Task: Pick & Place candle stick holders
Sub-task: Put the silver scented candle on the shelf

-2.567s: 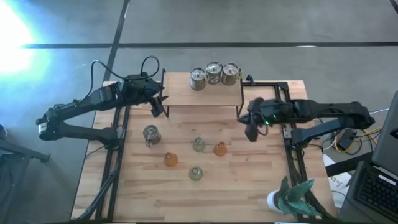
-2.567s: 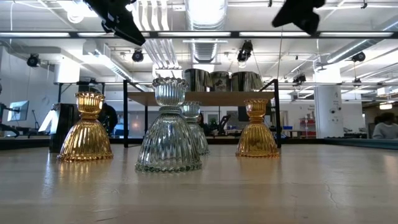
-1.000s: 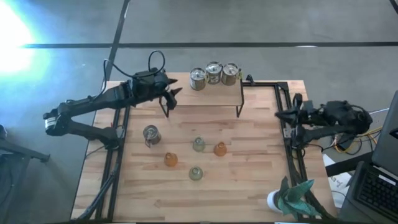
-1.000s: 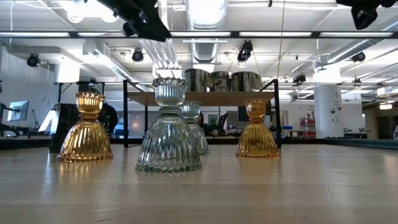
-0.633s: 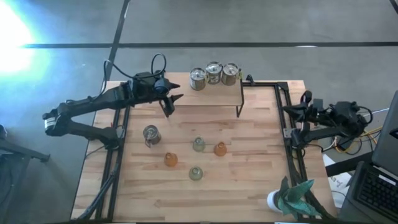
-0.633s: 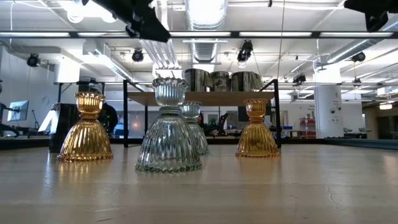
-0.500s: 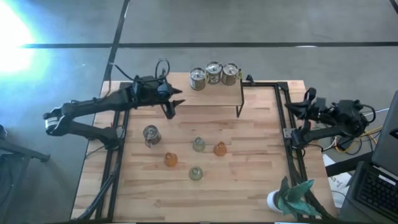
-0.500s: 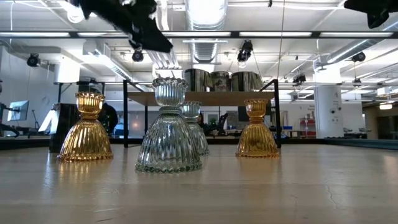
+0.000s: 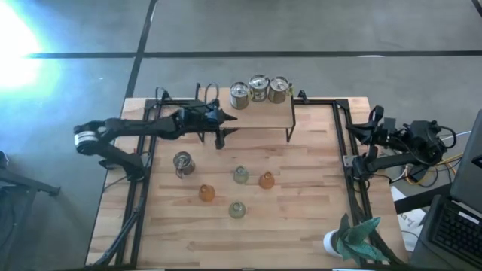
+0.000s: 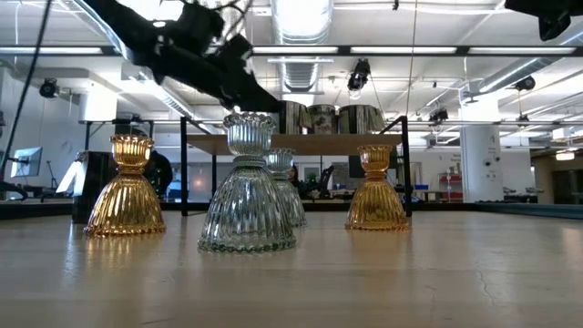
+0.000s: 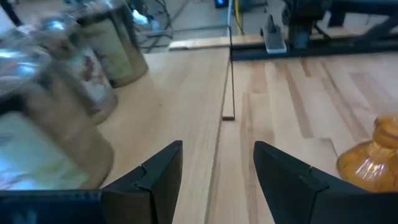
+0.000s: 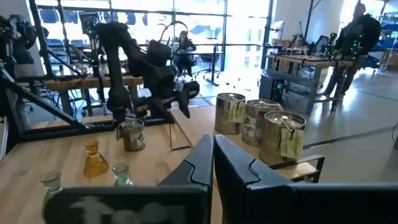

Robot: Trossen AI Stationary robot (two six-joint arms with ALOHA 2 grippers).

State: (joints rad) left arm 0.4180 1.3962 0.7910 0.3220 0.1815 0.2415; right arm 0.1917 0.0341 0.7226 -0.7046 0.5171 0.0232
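Left gripper (image 9: pixel 224 128), jaws open and empty, hovers upper centre over the shelf (image 9: pixel 263 119) edge, beside three cans (image 9: pixel 259 89). Fourth can (image 9: pixel 182 162) and glass holders (image 9: pixel 239 175) stand mid-frame. Right gripper (image 9: pixel 374 124), shut, waits right. Swinging could topple the cans.

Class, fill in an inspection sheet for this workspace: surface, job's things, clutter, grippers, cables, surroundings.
Surface: wooden table with a raised shelf at the back.
Job's things: three silvery cups on the shelf, one silvery cup on the table; two amber holders and two clear holders upright, apart.
Clutter: white pot with teal leaves at a front corner.
Grippers: left gripper open, empty, above the shelf's edge; right gripper shut, over the rail at the table's side.
Cables: loops on the left arm; bundle by the right arm.
Surroundings: people in the room behind.
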